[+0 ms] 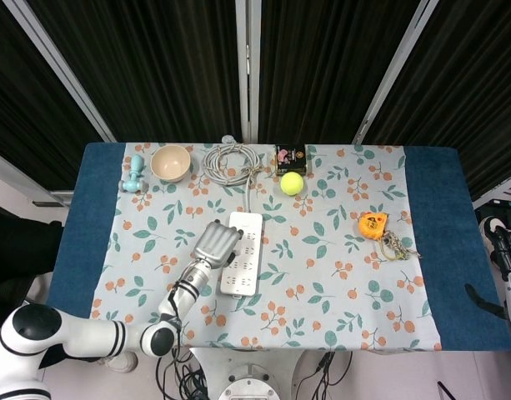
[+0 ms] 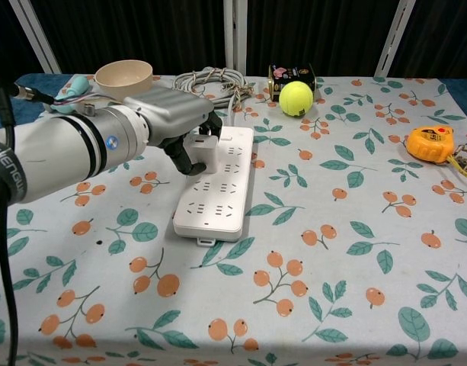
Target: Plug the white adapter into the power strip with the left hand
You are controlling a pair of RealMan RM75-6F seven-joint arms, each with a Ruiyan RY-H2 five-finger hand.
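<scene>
Dark curtains hang behind your tabletop (image 1: 438, 250), spread with a leaf-and-berry cloth. Your left hand (image 2: 176, 114) has its fingers (image 2: 189, 156) curled around the white adapter (image 2: 203, 150), holding it against the far-left sockets of the white power strip (image 2: 218, 191), which lies lengthwise at mid-table. Its coiled cable (image 1: 228, 161) sits at the far edge beside a beige bowl (image 1: 171, 162) and a tennis ball (image 2: 295, 97). Your right hand (image 1: 507, 254) shows only at the frame's right edge; how its fingers lie, you cannot tell.

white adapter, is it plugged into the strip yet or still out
Cannot tell for sure. The left hand holds the white adapter upright on the power strip, but its fingers hide whether the prongs are seated.
</scene>
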